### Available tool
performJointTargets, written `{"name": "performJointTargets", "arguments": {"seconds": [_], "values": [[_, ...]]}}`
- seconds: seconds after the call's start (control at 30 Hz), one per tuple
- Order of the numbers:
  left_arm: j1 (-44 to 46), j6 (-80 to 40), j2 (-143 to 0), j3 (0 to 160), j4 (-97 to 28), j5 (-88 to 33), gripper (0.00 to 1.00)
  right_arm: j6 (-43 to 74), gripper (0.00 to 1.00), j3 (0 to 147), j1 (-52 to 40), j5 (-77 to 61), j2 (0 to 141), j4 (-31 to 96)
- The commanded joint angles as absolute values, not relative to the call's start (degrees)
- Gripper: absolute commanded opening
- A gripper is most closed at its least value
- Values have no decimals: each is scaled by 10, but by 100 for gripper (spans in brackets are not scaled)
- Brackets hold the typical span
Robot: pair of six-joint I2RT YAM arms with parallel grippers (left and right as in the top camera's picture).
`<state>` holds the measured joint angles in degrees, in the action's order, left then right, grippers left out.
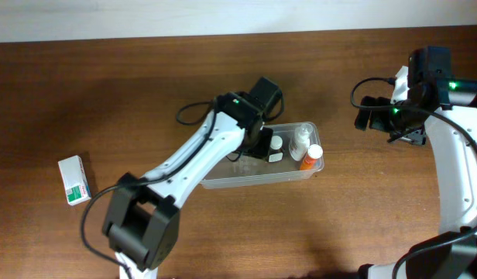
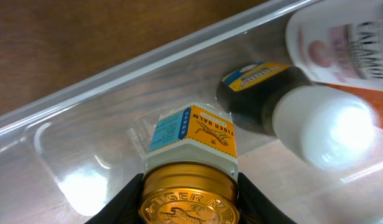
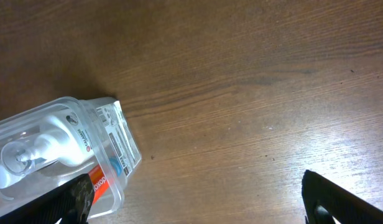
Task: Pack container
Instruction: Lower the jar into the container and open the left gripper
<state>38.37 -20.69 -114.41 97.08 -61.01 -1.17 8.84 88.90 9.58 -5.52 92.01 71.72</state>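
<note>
Left fingers [image 2: 126, 202] clenched on balm jar [image 2: 190, 155], held low inside container [image 1: 262, 179] for placing beside bottles [image 2: 303, 118]; right fingers [image 3: 341, 199] released, empty, above bench [image 3: 241, 81].

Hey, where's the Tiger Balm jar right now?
The Tiger Balm jar sits bottom centre of the left wrist view, gripped by the left gripper inside the clear container, beside the dark bottle with the white cap.
</note>
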Motion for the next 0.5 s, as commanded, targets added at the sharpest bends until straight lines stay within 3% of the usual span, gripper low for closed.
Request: {"name": "performJointTargets", "arguments": {"seconds": [0.0, 0.07, 0.13, 0.23, 0.37, 0.47], "values": [[388, -214, -1174, 973, -604, -22, 27, 88, 99, 885, 97, -58, 923, 716], [388, -214, -1181, 973, -600, -22, 28, 88, 99, 885, 97, -58, 923, 716], [388, -214, -1181, 973, -592, -22, 44, 88, 99, 885, 97, -58, 923, 716], [388, -214, -1181, 973, -587, -22, 55, 88, 99, 885, 97, -58, 923, 716], [388, -210, -1181, 973, -587, -22, 62, 88, 99, 885, 97, -58, 923, 716], [384, -210, -1179, 974, -592, -22, 61, 88, 99, 885, 97, -58, 923, 717]]}}
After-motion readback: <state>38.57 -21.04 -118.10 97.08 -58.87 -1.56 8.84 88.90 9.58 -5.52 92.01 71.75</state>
